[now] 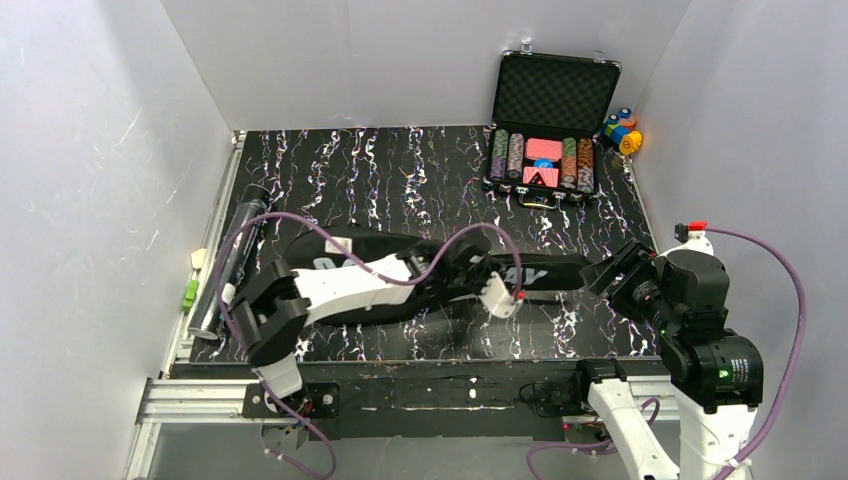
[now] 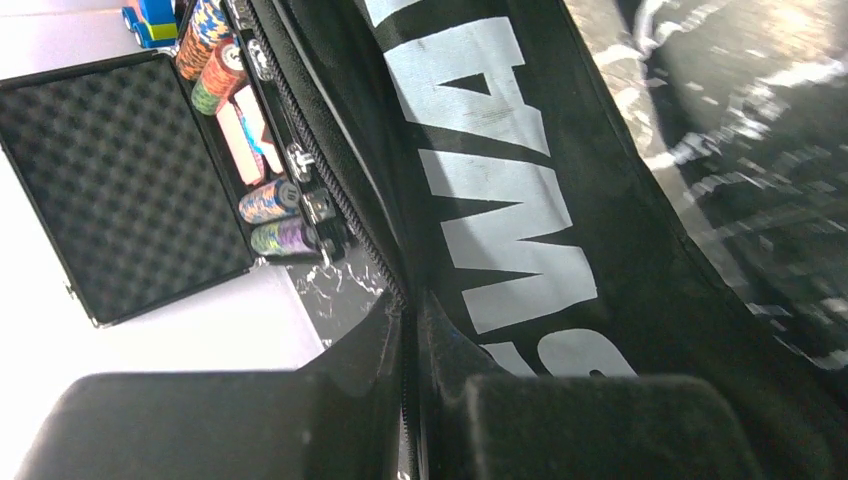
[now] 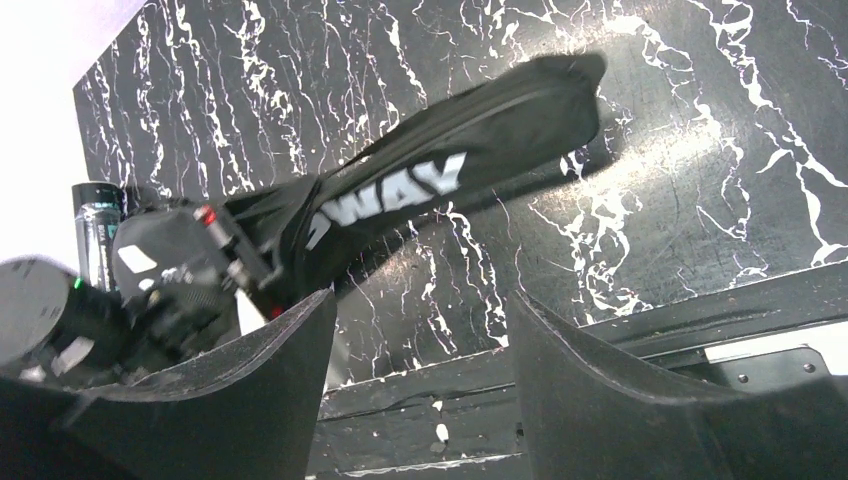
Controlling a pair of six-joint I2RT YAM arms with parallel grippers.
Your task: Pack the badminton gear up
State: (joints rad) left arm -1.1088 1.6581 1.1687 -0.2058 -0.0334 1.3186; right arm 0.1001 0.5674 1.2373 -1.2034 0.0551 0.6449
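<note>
While one bag [image 1: 350, 245] lies centrally, one tube [image 1: 232, 262] lies at left.

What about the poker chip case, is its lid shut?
No, the lid of the poker chip case stands raised, with the chips inside exposed.

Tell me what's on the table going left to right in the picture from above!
Tube → black bag → coloured blocks. The chip case sits behind the bag's right end, so its place in line isn't clear.
</note>
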